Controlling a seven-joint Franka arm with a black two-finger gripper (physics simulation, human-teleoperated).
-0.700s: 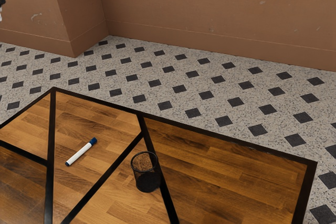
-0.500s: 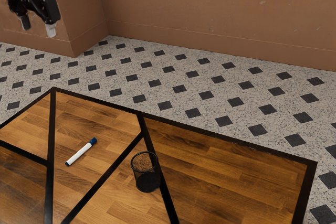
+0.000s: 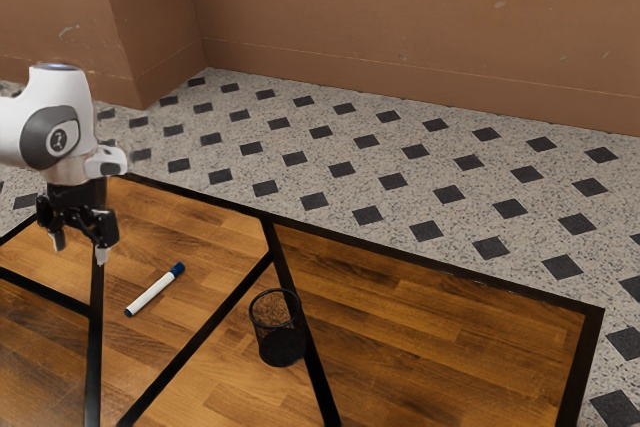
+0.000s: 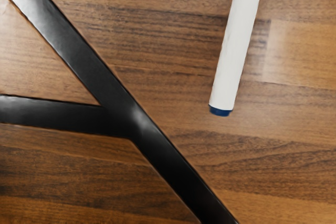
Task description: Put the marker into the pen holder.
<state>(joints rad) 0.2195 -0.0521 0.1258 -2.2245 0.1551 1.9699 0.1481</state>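
My gripper [image 3: 80, 250] hangs above the table at the exterior view's left, its two fingertips well apart with nothing between them. The marker [image 3: 151, 292], white with a blue cap, lies on the wood toward the exterior view's right from the gripper, not touching it. In the wrist view the white barrel of the marker [image 4: 237, 43] shows with one dark blue end. A round black mesh pen holder [image 3: 277, 329] stands upright on the table, farther toward the exterior view's right.
The wooden table [image 3: 430, 322] has black strips across its top and a black edge. Behind it lie a speckled floor [image 3: 330, 147] with dark diamonds and a brown wall [image 3: 400, 17].
The arm has come into the exterior view from its upper left, and my gripper has dropped from in front of the wall to above the table. The marker and pen holder have stayed put.
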